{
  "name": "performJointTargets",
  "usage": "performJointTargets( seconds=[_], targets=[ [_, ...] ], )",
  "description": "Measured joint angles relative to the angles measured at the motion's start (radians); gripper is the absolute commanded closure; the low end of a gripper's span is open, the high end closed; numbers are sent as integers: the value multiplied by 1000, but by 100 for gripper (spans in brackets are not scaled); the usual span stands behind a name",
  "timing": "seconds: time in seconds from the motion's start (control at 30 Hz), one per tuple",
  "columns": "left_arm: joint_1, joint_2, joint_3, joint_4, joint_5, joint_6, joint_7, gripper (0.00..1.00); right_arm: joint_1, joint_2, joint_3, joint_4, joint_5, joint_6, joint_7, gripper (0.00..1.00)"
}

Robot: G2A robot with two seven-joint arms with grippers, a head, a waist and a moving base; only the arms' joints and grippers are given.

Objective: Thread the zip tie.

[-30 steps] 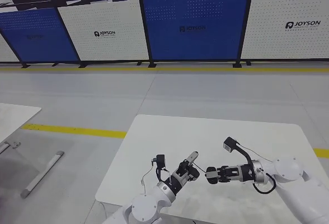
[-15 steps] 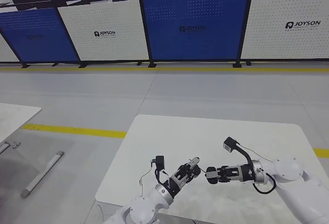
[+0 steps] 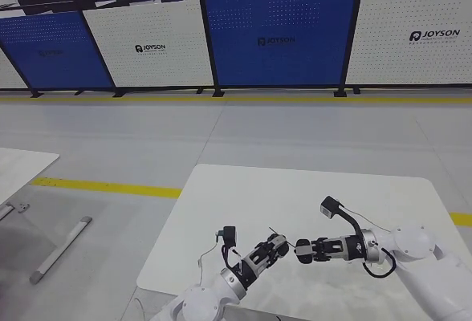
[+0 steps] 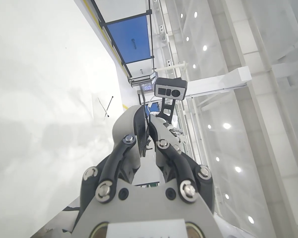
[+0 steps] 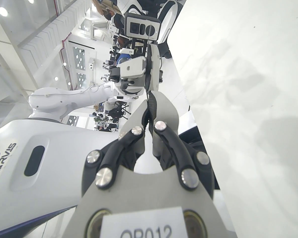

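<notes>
Top view: left tool (image 3: 277, 241) and right tool (image 3: 299, 247) sit tip to tip above the bench (image 3: 220, 201). The right is at 3 o'clock of the left, with a small gap between them. Both are clamped shut on the zip tie (image 4: 146, 127). The black strap is pinched between each set of pads and runs out past the tips toward the other tool. We judge the long axis as roughly 10-to-4, so threading depends on lining up tail and head along that line. We can't make out the head slot, or which end each tool holds. Two loose ties (image 4: 106, 106) lie crossed on the bench.
</notes>
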Motion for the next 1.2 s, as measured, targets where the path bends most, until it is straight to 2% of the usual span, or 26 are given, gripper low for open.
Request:
performJointTargets(
  seconds=[0.07, 0.23, 0.37, 0.8, 0.83, 0.9, 0.93, 1.03, 1.2],
  targets=[
    [3, 0, -1, -2, 0, -2, -5, 70, 0, 0, 0, 0, 0, 0, 0, 100],
    [5, -2, -2, -6, 1, -2, -9, 91, 0, 0, 0, 0, 0, 0, 0, 100],
    [1, -4, -2, -5, 0, 1, -9, 100, 0, 0, 0, 0, 0, 0, 0, 100],
    [2, -7, -5, -9, 9, 5, -23, 100, 0, 0, 0, 0, 0, 0, 0, 100],
    [4, -7, -5, -11, 12, 5, -23, 100, 0, 0, 0, 0, 0, 0, 0, 89],
    [7, -8, -6, -15, 17, 4, -23, 100, -8, 0, 2, -9, -5, 3, -16, 50],
    [8, -8, -7, -16, 18, 5, -21, 100, -13, 0, 5, -16, -8, 5, -28, 0],
    [14, -10, -10, -22, 20, 12, 12, 100, -33, 6, 28, -27, -6, 4, -50, 0],
    [12, -22, -4, -25, 51, 36, 150, 100, -78, 31, 108, -48, -18, -3, -69, 0]
  ],
)
